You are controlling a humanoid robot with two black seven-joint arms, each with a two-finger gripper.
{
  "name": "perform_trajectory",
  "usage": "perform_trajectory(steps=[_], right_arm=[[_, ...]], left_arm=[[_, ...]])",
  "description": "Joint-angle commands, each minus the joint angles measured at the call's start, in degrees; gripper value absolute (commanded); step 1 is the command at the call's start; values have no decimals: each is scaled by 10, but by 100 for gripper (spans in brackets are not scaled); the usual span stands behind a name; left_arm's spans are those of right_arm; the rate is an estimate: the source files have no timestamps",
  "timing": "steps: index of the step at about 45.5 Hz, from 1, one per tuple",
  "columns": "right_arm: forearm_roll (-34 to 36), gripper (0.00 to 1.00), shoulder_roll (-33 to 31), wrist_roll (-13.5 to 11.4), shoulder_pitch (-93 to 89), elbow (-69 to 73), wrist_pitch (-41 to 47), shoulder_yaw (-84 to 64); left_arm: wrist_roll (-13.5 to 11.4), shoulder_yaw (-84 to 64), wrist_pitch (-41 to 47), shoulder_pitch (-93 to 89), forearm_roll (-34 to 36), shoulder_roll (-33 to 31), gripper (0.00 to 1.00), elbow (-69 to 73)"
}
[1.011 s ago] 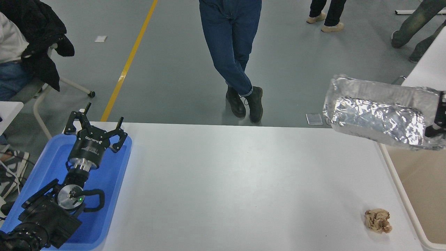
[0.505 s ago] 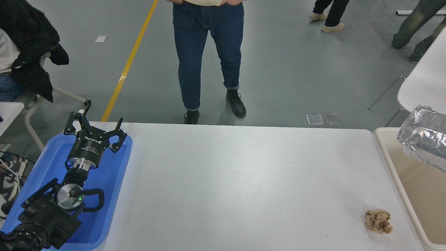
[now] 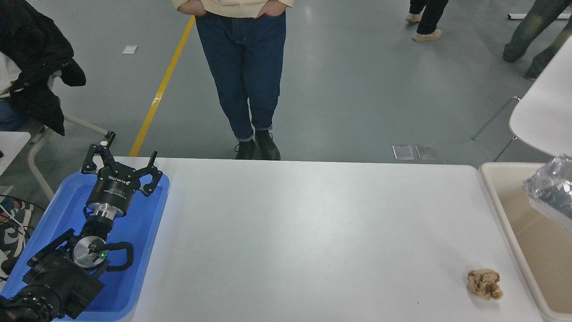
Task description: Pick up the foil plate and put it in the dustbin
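My foil plate (image 3: 550, 191) hangs over the dustbin (image 3: 495, 197), nearly delivered, only release left, though my right gripper is out of view, its grasp unknowable.

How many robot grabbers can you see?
1. The black left gripper is parked over the blue plastic tray at the lower left, jaws open. The right one is out of view past the right edge, where the shiny crinkled foil plate shows.

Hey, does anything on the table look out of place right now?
Yes: a crumpled brown paper ball lies loose near the white table's right front corner, just beside the dustbin, not in it.
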Motion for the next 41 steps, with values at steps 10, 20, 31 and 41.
perform_trajectory(steps=[10,20,31,41], right_arm=[[13,0,130,-8,-384,-274,-155,293],[20,0,198,-50,-445,-396,-159,297],[15,0,220,-81,-467,-400,-206,333],[13,0,237,-82,-471,-410,-208,333]], left_arm=[[0,0,0,-1,0,0,100,0],[0,0,0,-1,0,0,100,0],[0,0,0,-1,0,0,100,0],[0,0,0,-1,0,0,100,0]])
